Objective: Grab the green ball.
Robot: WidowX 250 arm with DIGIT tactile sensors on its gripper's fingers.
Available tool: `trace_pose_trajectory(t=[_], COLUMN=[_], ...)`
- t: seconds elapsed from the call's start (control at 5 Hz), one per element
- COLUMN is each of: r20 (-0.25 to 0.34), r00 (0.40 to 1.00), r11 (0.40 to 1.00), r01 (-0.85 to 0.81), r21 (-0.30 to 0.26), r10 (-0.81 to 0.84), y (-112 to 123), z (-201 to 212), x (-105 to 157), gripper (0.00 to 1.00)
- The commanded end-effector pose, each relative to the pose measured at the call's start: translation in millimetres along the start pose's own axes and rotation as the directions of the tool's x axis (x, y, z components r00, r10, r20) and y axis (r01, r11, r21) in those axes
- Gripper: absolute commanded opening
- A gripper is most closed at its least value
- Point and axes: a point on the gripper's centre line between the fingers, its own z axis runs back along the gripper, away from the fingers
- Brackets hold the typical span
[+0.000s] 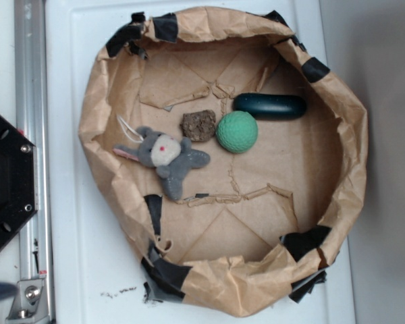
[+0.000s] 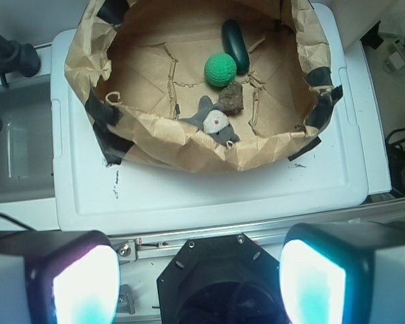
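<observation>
In the wrist view, nearest to us, we see the gripper (image 2: 199,280) with its two fingers (image 2: 74,280) spread wide apart and nothing between them. They hang well short of the bin, above the black robot base (image 2: 219,280) and the metal rail (image 2: 270,229).

Beyond the rail we see the white tabletop (image 2: 189,196). On it stands a brown paper bin (image 2: 189,152) whose crumpled rim is patched with black tape.

Inside the bin, closest to the near wall, a grey plush toy (image 2: 212,121) lies on the paper floor. Just behind it sits a brown lump (image 2: 232,97), touching or nearly touching the toy.

Next we locate the green ball (image 2: 220,69). It rests on the bin floor just beyond the lump, free of the gripper. A dark teal capsule (image 2: 235,46) lies against the ball's far side.

In the exterior view the green ball (image 1: 237,132) sits between the lump (image 1: 199,125) and the capsule (image 1: 270,106).
</observation>
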Motion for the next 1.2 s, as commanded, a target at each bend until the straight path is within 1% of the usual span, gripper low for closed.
trace_pose_trajectory(t=[0.0, 0.2, 0.4, 0.6, 0.8, 1.0], r20=[0.000, 0.083, -0.014, 0.003, -0.019, 0.009], r00=[1.000, 0.995, 0.999, 0.993, 0.990, 0.985], r11=[1.000, 0.992, 0.991, 0.981, 0.987, 0.984], r01=[0.000, -0.051, -0.034, -0.114, -0.139, -0.171], r21=[0.000, -0.118, -0.130, -0.158, -0.079, -0.052], r10=[0.000, 0.061, 0.033, 0.116, 0.138, 0.171], y=[0.0, 7.9, -2.3, -3.6, 5.5, 31.7], z=[0.0, -37.4, -69.6, -100.2, -138.3, -170.5], x=[0.0, 39.5, 75.5, 109.7, 131.9, 134.6], gripper=[1.00, 1.00, 1.00, 1.00, 1.00, 1.00])
